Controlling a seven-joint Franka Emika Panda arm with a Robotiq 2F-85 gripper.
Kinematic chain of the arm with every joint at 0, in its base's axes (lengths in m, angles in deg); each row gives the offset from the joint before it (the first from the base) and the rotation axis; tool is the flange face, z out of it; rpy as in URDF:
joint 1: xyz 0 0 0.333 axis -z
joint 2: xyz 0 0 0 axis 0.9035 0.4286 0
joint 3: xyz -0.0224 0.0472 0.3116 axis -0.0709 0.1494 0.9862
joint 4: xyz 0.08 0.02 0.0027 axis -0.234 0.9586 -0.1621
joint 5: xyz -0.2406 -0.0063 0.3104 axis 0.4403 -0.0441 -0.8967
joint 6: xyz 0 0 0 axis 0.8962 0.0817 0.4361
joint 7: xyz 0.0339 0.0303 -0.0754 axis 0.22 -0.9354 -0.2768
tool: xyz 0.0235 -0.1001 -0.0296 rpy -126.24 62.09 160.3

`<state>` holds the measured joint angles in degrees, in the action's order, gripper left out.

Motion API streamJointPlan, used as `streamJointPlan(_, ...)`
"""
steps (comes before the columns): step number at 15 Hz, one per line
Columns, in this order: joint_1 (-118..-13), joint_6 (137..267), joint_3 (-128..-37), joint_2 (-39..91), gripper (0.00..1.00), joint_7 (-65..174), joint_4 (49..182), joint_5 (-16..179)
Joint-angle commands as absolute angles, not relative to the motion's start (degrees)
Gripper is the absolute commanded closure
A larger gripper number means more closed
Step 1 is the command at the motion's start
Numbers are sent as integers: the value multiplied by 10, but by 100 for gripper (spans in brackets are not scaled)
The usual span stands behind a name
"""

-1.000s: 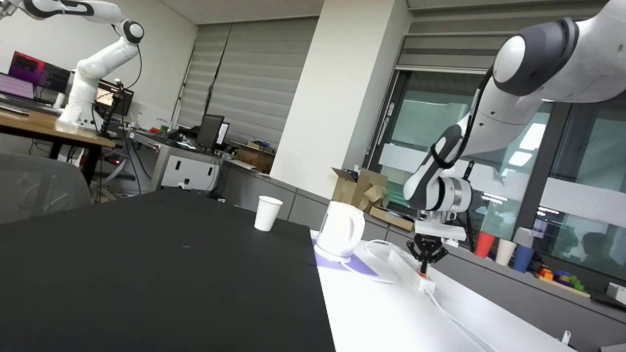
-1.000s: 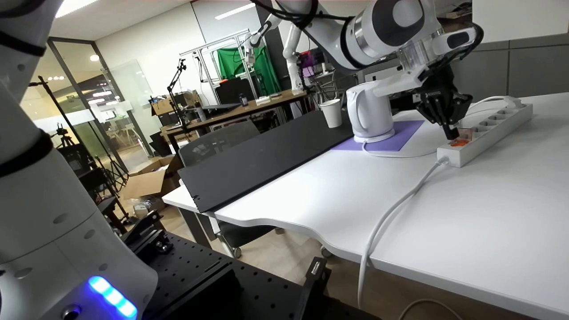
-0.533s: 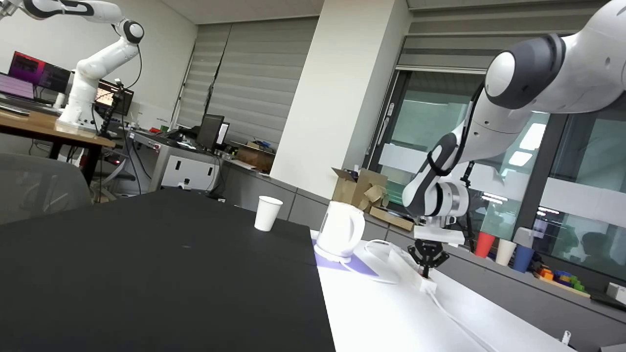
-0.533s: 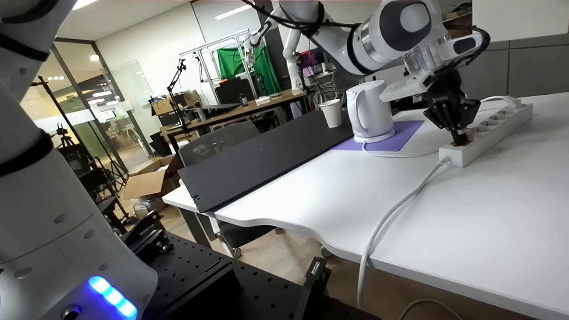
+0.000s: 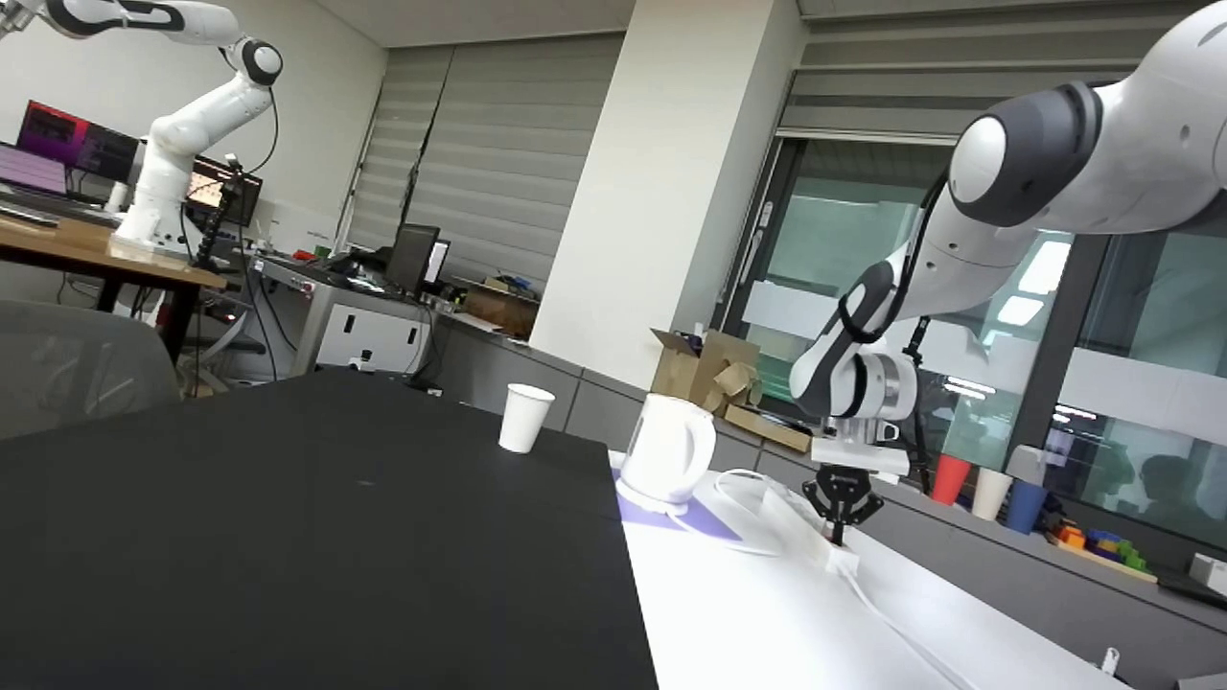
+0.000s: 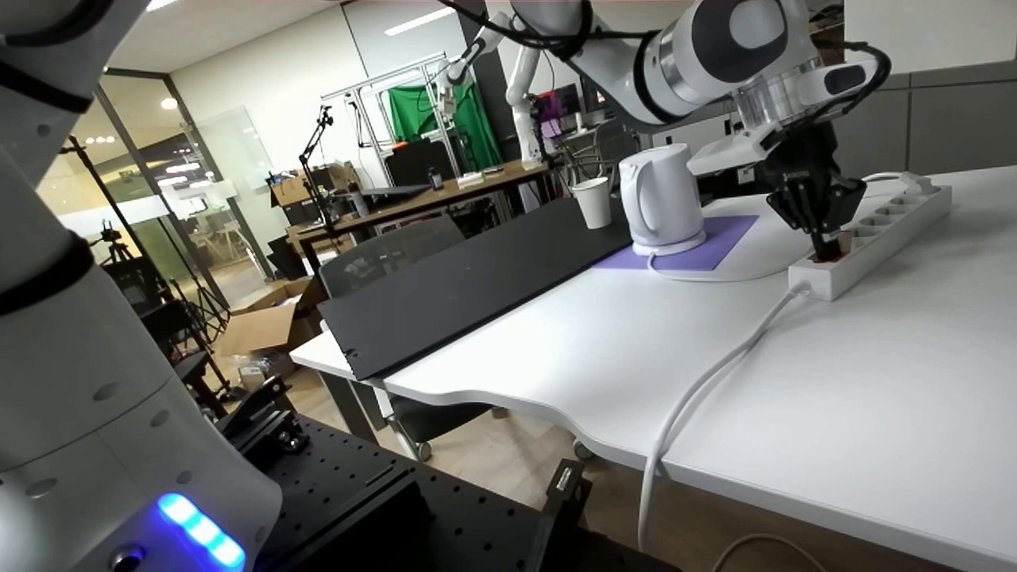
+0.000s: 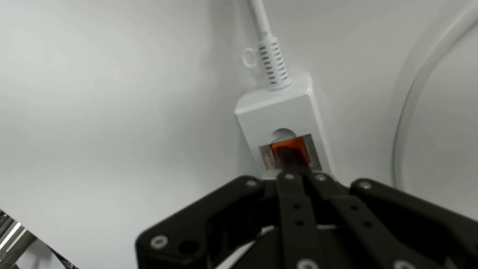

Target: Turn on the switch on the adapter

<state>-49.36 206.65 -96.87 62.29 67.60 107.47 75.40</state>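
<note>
End effector (image 6: 828, 253) lowered onto adapter's (image 6: 886, 246) orange switch (image 7: 301, 145); fingers (image 7: 288, 160) together, holding nothing; body lettering (image 6: 795, 175) illegible.

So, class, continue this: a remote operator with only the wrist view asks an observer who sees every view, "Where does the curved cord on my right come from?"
Observer: It comes from the white electric kettle.
Operator: What's at the far end of the power strip?
Observer: A white plug sits there.
Operator: How low is the gripper?
Observer: In an exterior view its fingertips reach down to the orange switch; whether it's pressed, I can't tell.
</note>
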Motion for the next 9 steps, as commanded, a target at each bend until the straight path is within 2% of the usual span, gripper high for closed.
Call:
streamJointPlan(1, -418, 2007, -915, 677, 100, 636, 1006, 701)
streamJointPlan(9, -333, 1874, -871, 730, 100, 591, 887, 619)
